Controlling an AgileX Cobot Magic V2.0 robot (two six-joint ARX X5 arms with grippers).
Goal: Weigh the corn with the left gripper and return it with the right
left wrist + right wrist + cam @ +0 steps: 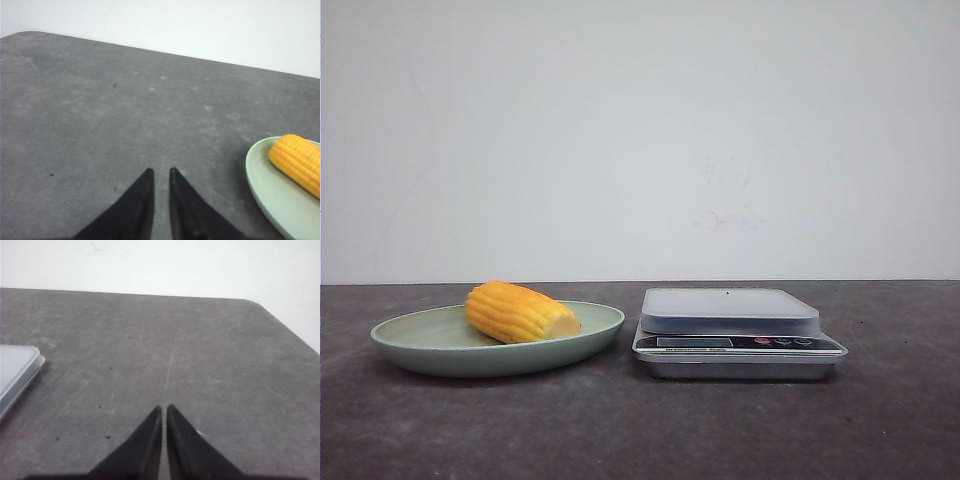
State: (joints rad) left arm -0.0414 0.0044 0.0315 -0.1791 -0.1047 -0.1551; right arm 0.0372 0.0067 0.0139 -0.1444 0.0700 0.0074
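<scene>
- The left gripper (160, 172), a black two-fingered claw with pointed wedge fingers, sits at the bottom centre of its wrist view with the tips nearly pressed together, only a thin slit between them, and nothing held; grey tabletop lies under it.
- The right gripper (164, 407), an alike black claw, is also drawn together and empty at the bottom centre of its own view.
- The corn (520, 312), a stubby yellow-orange ribbed cob with a paler cut end, lies on its side in the shallow pale-green plate (410, 345) at the lower left of the front view; in the left wrist view it shows at the right edge, well apart from the fingers.
- The silver digital kitchen scale (735, 330) with a flat grey platform stands just right of the plate, bare.
- Judged step: reach for the corn. Spread the fingers first, swing towards the plate, and straddle the cob across its width near the middle, since a rounded ribbed body may roll or slip from pointed tips.
</scene>
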